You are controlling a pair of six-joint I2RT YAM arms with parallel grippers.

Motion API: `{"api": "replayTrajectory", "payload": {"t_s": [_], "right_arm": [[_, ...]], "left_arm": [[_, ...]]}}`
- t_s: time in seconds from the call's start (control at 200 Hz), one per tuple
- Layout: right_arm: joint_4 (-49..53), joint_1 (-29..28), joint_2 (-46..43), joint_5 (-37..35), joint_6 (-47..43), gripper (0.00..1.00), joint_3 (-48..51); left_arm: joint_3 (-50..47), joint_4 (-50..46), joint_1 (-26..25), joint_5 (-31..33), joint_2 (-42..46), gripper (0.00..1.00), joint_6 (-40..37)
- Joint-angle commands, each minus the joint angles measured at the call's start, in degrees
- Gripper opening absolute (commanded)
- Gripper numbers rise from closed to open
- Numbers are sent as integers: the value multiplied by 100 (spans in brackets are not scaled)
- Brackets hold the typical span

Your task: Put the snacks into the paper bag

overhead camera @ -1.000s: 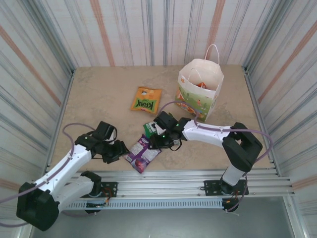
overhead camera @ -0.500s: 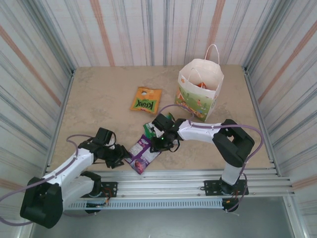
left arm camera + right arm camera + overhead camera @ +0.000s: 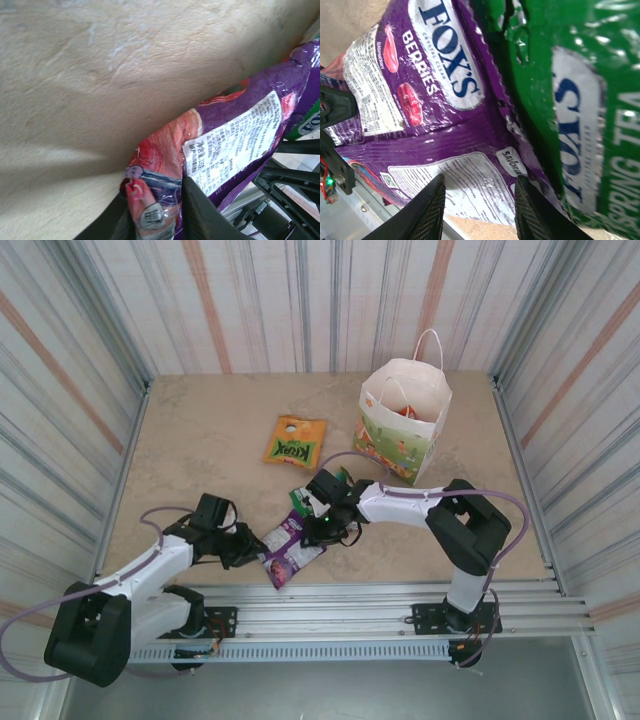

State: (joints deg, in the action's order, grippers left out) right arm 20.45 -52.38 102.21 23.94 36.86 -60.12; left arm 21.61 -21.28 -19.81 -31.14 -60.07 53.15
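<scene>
The purple packet (image 3: 287,548) lies near the table's front edge, and its red-printed end (image 3: 155,170) is pinched between my left gripper's (image 3: 152,210) fingers. In the top view my left gripper (image 3: 252,548) sits at the packet's left edge. My right gripper (image 3: 322,530) is down at the purple packet (image 3: 445,100), its fingers (image 3: 432,210) partly closed at the label. The green packet (image 3: 300,498) lies partly under the right arm, beside the purple one (image 3: 580,100). An orange packet with green lettering (image 3: 295,440) lies flat mid-table. The paper bag (image 3: 405,425) stands upright at the back right, something orange-red (image 3: 405,410) inside.
Striped walls (image 3: 70,390) enclose the beige table (image 3: 200,440). A metal rail (image 3: 380,600) runs along the front edge just below the purple packet. Open tabletop lies left of the orange packet.
My left gripper slid right along the front edge until it reached the purple packet's end and took hold of it. My right gripper shifted slightly left and down over the purple packet.
</scene>
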Motion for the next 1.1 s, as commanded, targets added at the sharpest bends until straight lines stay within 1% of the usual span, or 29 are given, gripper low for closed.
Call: {"api": "replayTrajectory", "payload": {"t_s": [0.0,0.11,0.316,0.331,0.456,0.581,0.676,0.776,0.947,1.092], "right_arm": [[-190,59,-2,26,49,40,48],[-296,91,-183,-28,126,42,148],[-567,199,-751,-185,256,47,338],[-581,214,-803,-195,260,47,353],[-772,327,-1260,-273,286,48,516],[-965,369,-1793,-644,221,49,683],[-1068,396,-2140,-814,85,50,760],[-982,519,-2446,-894,-130,53,764],[-1002,780,-3174,-1003,-393,60,992],[-1034,986,-3768,-964,-854,64,1338]], "left_arm": [[-8,253,20,-252,137,20,47],[116,114,21,-203,317,11,23],[565,-319,21,-163,434,2,-378],[618,-355,20,-171,430,0,-423],[1086,-760,13,-174,409,0,-865],[1651,-1214,17,-198,279,0,-1444],[2052,-1381,20,-322,114,0,-1901],[2404,-1379,19,-649,-27,0,-2350],[2887,-1542,21,-1054,-262,0,-3074],[3255,-1449,13,-1650,-394,0,-3395]]}}
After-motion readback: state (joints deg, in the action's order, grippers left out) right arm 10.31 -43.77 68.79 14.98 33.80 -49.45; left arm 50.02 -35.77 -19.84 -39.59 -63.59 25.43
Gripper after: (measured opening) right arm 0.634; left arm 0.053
